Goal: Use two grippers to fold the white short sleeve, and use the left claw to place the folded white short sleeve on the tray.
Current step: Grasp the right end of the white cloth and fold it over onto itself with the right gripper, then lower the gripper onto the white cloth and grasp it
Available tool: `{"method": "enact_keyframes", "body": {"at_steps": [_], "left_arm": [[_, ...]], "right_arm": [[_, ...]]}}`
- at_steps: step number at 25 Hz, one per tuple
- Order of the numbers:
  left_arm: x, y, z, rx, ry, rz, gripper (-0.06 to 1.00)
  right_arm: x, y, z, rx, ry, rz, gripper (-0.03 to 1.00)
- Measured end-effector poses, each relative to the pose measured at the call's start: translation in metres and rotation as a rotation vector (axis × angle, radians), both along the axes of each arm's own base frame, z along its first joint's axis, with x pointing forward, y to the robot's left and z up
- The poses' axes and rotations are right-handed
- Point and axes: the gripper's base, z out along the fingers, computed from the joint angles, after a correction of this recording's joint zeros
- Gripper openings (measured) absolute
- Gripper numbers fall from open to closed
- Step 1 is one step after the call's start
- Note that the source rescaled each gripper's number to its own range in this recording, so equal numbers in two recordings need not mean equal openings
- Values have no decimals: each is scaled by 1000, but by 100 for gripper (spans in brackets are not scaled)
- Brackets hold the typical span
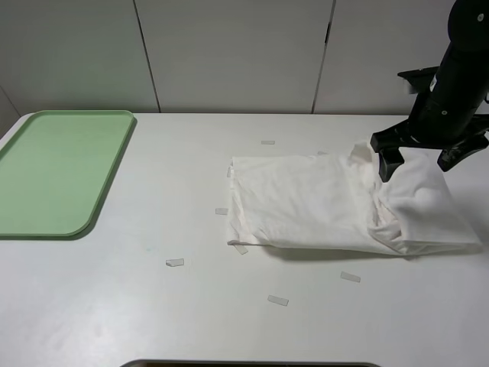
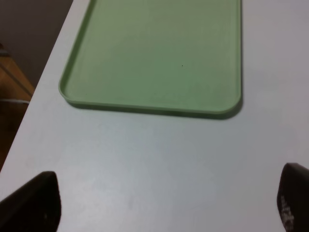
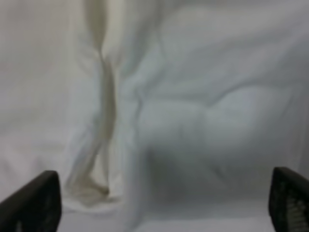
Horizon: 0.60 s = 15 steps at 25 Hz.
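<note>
Over to the right, the large white cotton T-shirt (image 1: 328,202) lies lengthwise across, black right claw (image 1: 420,160) agape above its right end; black left claw (image 2: 164,203), also agape, nearer the pale green plastic tray (image 1: 61,172).

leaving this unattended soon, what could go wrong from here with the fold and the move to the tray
1. The white short sleeve is bunched at the end under the open right gripper, so the fold may come out lumpy.
2. The tray sits far across the table, near the open left claw; a loose fold could fall open on that carry.
3. Tape scraps by the shirt might get dragged along.
</note>
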Motion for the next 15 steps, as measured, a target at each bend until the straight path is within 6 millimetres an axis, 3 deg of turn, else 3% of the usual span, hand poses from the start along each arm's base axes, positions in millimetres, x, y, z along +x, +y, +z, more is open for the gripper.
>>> {"method": "enact_keyframes", "body": {"at_steps": [5,15], "left_arm": [[0,0,0,0,0,0,88],[0,0,0,0,0,0,88]], "right_arm": [[0,0,0,3,3,13,100],[-1,-1,5,-14,36,19,100]]}}
